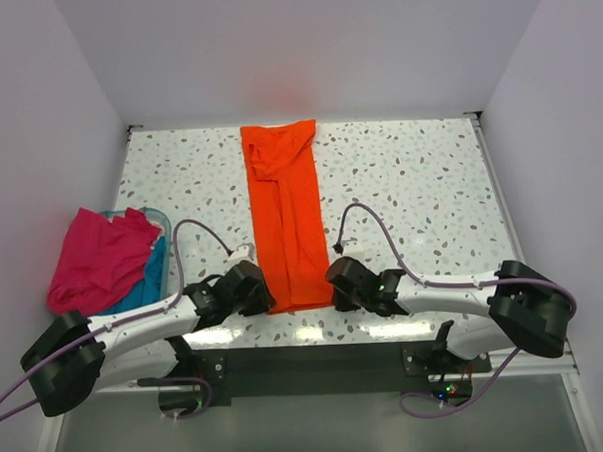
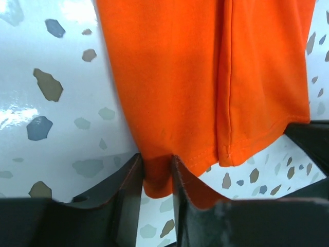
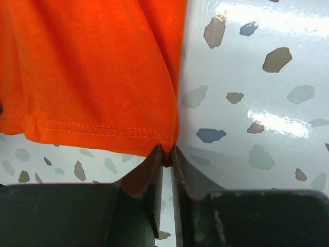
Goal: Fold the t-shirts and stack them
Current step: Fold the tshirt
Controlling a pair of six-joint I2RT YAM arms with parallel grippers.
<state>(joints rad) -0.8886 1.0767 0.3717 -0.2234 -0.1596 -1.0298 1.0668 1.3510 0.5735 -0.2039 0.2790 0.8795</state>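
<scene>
Top external view: the speckled table (image 1: 410,181) carries the orange shirt (image 1: 287,227), laid as a long narrow strip down the middle with its collar end far from the arms and its hem nearest them. It looks already folded lengthwise, so the 2 near corners are probably held in order to carry the hem up toward the collar. At the table's left edge a pale blue tub (image 1: 159,217) holds a crumpled pink shirt (image 1: 98,260) over teal cloth (image 1: 149,283), well apart from the strip; nothing lies across the fold path. The left claw (image 2: 157,170) pinches the hem's left corner, with cloth filling the gap between its fingers. The right claw (image 3: 167,154) is pressed almost together, nipping only the very tip of the right corner, a thin hold that might slip.
</scene>
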